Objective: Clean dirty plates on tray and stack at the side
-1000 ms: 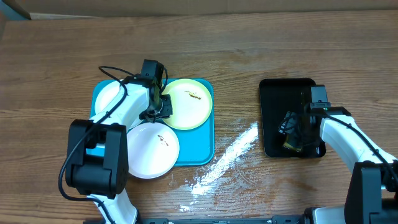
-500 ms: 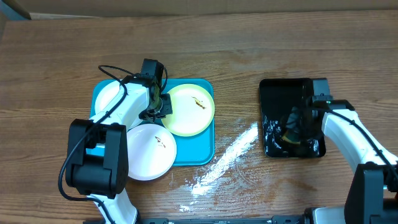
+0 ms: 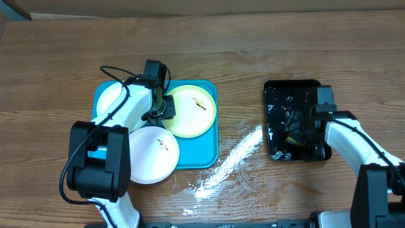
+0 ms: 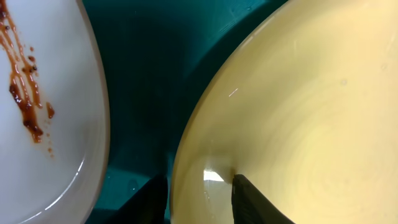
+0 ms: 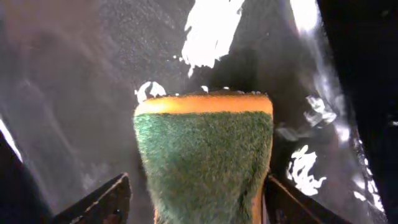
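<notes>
Overhead, tray: a large turquoise rectangular plastic tray [image 3: 205, 152] sits on the left of the wooden table [image 3: 253, 50]. It holds all three plates, and none is stacked at the side yet.
Overhead, plates: a pale yellow-green round plate [image 3: 190, 113], specked, lies at the tray's right end. A rear white round plate [image 3: 111, 98] is partly under the arm. A front white round plate [image 3: 152, 158] overhangs the tray's front edge.
Overhead, right side: a glossy black rectangular tray [image 3: 278, 95], wet, lies well apart from the turquoise tray.
Left wrist, pincer: the left gripper [image 4: 199, 180] has its fingers apart, one on either side of the yellow-green plate's rim, not pinching it.
Left wrist, dirt: a red-brown sauce streak [image 4: 25, 99] marks a white plate just beside; I cannot tell which one.
Right wrist, pincer: the right gripper [image 5: 196, 183] is open around a green scouring sponge with yellow backing [image 5: 205, 155], over the black tray's wet floor.
Risk: lifted with loose jaws, the yellow-green plate would likely slip or knock its neighbour. An arm sweep could push the overhanging front plate off the tray.
</notes>
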### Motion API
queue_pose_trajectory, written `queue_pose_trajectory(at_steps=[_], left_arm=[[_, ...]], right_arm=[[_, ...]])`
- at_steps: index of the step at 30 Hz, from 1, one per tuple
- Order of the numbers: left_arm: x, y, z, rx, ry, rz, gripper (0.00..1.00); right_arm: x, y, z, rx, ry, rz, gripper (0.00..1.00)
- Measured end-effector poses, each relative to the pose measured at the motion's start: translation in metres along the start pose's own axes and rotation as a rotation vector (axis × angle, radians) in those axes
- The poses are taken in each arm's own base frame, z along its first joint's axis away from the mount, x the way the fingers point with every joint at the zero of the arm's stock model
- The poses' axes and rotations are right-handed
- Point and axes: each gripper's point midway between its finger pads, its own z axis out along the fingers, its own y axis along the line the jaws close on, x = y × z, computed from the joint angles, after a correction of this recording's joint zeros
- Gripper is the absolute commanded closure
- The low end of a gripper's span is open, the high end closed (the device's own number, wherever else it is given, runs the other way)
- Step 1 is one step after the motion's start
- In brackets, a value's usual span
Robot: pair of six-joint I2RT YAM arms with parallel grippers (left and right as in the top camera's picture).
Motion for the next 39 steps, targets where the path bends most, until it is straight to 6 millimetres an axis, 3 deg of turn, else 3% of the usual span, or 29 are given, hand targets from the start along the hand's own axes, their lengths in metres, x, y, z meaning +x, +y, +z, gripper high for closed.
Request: queue_pose_trajectory(at_steps=[1,2,3,4,5,9,15,20,23,29,39], left_arm=[[-0.001,0.0,0.0,0.002,-0.005,0.0,0.64],[-0.001,-0.001,0.0,0.002,-0.006,0.0,0.65],[-0.002,-0.001,0.0,0.002,-0.006,0.0,0.7],[-0.002,-0.001,0.0,0.003,-0.008,0.0,0.78],[-0.002,-0.001,0.0,0.003,-0.008,0.0,0.89],[-0.002,0.0,0.0,-0.001,-0.009,0.0,0.96],[-0.004,-0.001,-0.001,0.003,-0.012,0.0,0.96],[-0.006,-0.002,-0.006,0.003,-0.013,0.004,0.96],[-0.01,-0.003,-0.009,0.005,-0.02,0.022,0.96],[-0.011,-0.004,-0.011,0.005,-0.024,0.031,0.96],[-0.009,-0.003,-0.011,0.005,-0.016,0.053,0.96]], right_arm=[[0.002,-0.001,0.002,0.0,-0.001,-0.002,0.42],[0.002,-0.001,0.003,-0.001,-0.002,-0.002,0.54],[0.002,-0.001,0.003,-0.002,-0.004,0.0,0.82],[0.001,-0.001,0.003,-0.003,-0.007,-0.005,0.96],[0.001,-0.001,0.003,-0.003,-0.007,-0.003,0.96],[0.01,-0.002,-0.005,0.013,0.058,-0.001,0.96],[-0.019,0.024,-0.043,-0.063,0.066,-0.015,0.96],[-0.014,0.034,-0.053,-0.138,0.117,-0.04,0.96],[-0.021,0.042,-0.06,-0.234,0.121,-0.034,0.96],[-0.031,0.037,-0.067,-0.31,0.121,0.001,0.96],[-0.007,0.038,-0.077,-0.325,0.235,0.011,0.96]])
